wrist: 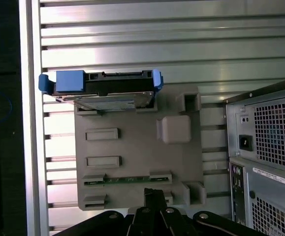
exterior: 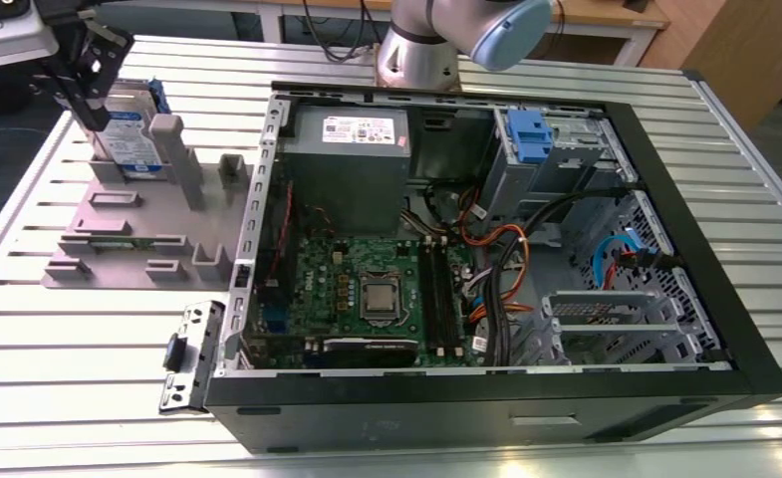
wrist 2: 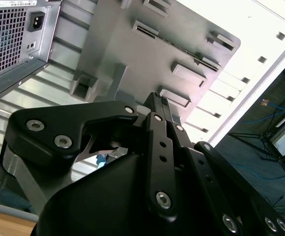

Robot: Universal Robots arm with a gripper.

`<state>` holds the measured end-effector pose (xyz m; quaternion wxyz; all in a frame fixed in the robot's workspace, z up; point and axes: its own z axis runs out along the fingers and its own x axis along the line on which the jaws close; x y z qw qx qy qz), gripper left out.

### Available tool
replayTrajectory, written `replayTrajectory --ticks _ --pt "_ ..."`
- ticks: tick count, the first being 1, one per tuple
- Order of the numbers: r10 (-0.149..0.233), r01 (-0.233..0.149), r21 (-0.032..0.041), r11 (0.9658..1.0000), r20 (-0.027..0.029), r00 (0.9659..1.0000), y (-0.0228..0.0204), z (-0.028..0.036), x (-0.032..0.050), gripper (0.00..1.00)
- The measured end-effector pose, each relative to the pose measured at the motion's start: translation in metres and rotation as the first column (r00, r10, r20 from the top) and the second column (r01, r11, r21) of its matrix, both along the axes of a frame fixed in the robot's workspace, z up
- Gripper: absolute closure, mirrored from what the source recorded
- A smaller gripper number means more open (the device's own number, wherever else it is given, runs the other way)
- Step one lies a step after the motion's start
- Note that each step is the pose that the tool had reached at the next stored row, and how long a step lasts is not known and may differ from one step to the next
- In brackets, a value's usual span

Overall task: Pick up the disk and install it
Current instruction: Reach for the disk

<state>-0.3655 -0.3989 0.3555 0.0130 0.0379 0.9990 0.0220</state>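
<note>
Disk upright in grey holder; claw near it, pressed together, empty.

1. Desk: bare slatted strip on the exterior view's left of the grey fixture; open passage.
2. Grey fixture: studded with raised blocks and slot walls. The disk stands on edge at its far end, a tall post just beside it.
3. Gripper: occupies the space just beside the disk, on the exterior view's left.
4. Computer case: side wall rises close beside the fixture, leaving a narrow gap.
5. Case interior: open from above. The power-supply box, drive cage and cables crowd it.
6. Loose metal bracket: lies on the desk at the case's near corner.
</note>
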Motion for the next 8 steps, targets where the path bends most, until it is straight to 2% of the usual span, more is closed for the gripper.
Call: replayTrajectory --ticks 8 --pt "0.000 0.000 0.0000 1.0000 0.0001 1.0000 0.0000 -0.0001 -0.0021 0.90"
